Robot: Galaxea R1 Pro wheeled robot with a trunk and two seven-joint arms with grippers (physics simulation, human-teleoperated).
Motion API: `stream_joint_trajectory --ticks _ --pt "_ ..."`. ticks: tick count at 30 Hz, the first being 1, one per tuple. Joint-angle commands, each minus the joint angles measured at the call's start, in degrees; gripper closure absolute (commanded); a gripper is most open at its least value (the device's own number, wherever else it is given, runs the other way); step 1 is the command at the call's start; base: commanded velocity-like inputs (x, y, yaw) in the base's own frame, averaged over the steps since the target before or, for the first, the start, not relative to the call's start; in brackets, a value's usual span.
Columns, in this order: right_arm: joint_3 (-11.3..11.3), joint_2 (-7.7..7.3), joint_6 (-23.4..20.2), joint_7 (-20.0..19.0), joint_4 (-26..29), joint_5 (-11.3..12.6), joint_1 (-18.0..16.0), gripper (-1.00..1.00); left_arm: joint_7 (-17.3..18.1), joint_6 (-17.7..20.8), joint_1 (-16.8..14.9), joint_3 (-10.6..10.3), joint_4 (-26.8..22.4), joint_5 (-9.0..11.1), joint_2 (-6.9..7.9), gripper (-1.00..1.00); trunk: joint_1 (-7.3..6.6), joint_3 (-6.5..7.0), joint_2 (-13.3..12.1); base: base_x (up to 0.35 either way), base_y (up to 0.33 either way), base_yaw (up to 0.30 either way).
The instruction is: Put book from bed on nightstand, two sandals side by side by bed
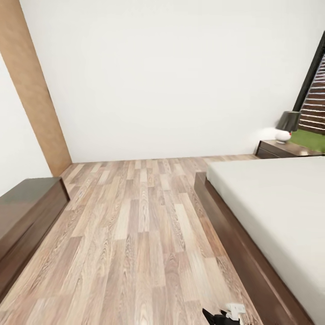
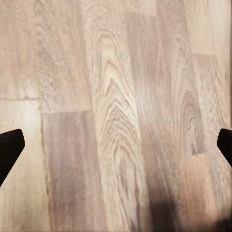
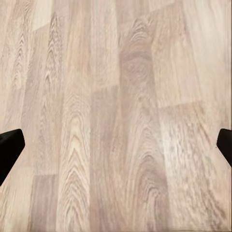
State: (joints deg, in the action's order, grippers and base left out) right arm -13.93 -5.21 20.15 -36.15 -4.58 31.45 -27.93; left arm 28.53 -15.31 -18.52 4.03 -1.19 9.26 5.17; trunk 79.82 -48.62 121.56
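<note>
The bed (image 1: 275, 203) lies along the right of the head view, a light-grey mattress on a dark brown frame (image 1: 234, 239); the part of the mattress I see is bare. Beyond its far corner stands a dark nightstand (image 1: 276, 150). The book and the two sandals are out of view. In the left wrist view my left gripper (image 2: 116, 145) is open over bare floor planks, its dark fingertips (image 2: 9, 147) far apart. My right gripper (image 3: 116, 145) is open too, fingertips (image 3: 9, 150) wide, above bare wood floor.
A long dark-brown dresser (image 1: 27, 212) lines the left side. A lamp (image 1: 287, 125) with a dark shade stands on the nightstand, by a dark-framed window (image 1: 316, 90). A brown door (image 1: 31, 90) is at far left. A wide strip of plank floor (image 1: 135, 225) runs between dresser and bed.
</note>
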Motion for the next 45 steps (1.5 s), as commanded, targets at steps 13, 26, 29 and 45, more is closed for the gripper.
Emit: stream_joint_trajectory --ticks 13,26,29,45 --pt "-0.5 0.02 0.3 -0.3 -0.3 0.5 -0.1 -1.00 0.4 0.0 0.0 0.4 0.1 0.1 0.02 -1.00 -0.01 0.04 0.0 0.000 0.000 -0.282" --pt "-0.5 0.02 0.3 -0.4 -0.3 0.5 -0.1 -1.00 0.4 0.0 0.0 0.4 0.1 0.1 0.02 -1.00 -0.01 0.04 0.0 0.000 0.000 -0.282" --pt "-0.5 0.02 0.3 -0.4 -0.3 0.5 -0.1 -1.00 0.4 0.0 0.0 0.4 0.1 0.1 0.02 -1.00 -0.01 0.04 0.0 0.000 0.000 -0.282" --pt "-0.5 0.05 0.3 -0.3 -0.3 0.5 -0.1 -1.00 0.4 0.0 0.0 0.4 0.1 0.1 0.02 -1.00 -0.01 0.04 0.0 0.000 0.101 -0.275"
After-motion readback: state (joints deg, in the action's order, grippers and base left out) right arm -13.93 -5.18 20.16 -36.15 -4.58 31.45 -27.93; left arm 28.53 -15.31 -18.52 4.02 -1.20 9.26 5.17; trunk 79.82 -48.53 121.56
